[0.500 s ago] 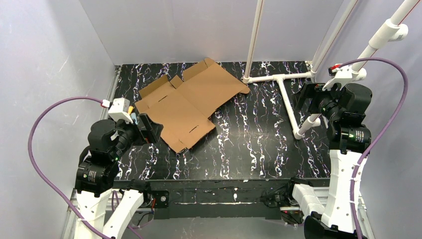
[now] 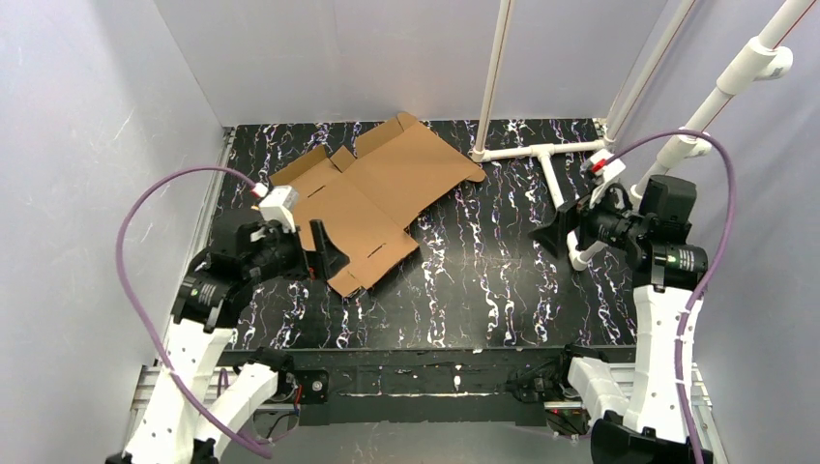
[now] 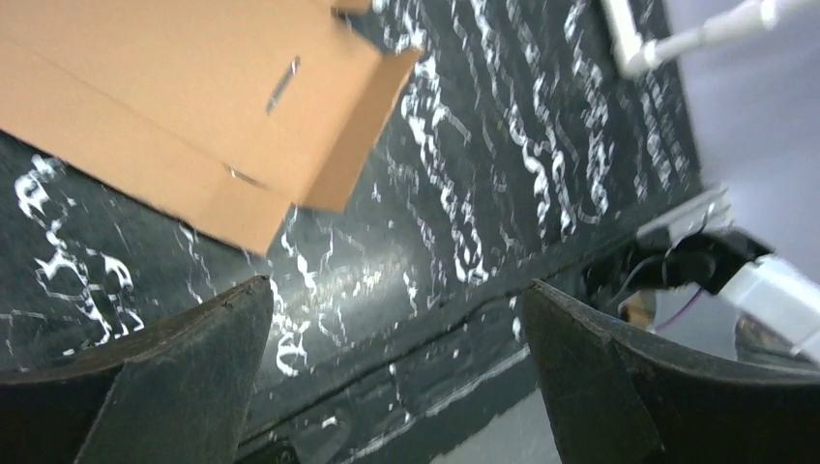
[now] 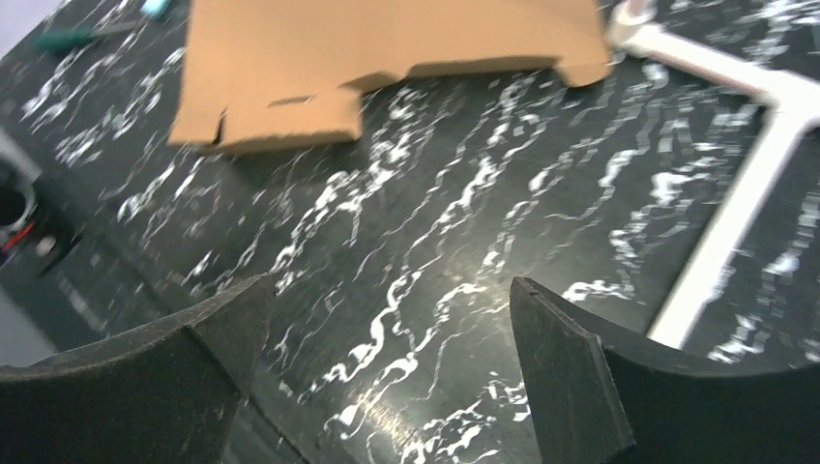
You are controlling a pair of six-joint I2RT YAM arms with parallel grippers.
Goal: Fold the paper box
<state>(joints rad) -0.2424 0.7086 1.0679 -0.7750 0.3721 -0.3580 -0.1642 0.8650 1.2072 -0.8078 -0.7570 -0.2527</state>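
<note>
The paper box is a brown die-cut cardboard sheet lying unfolded and mostly flat on the black marbled table, left of centre and toward the back. It also shows in the left wrist view and in the right wrist view. My left gripper is open and empty, hovering at the sheet's near-left edge. My right gripper is open and empty, over bare table well to the right of the sheet, pointing toward it.
A white pipe frame lies on the table at the back right, with upright poles rising from it. It also shows in the right wrist view. Grey walls close in the left, back and right. The table's front edge runs below.
Both arms have swung inward. The left gripper moved right to the sheet's near-left edge. The right gripper moved left and down over the table. The sheet has not moved.
</note>
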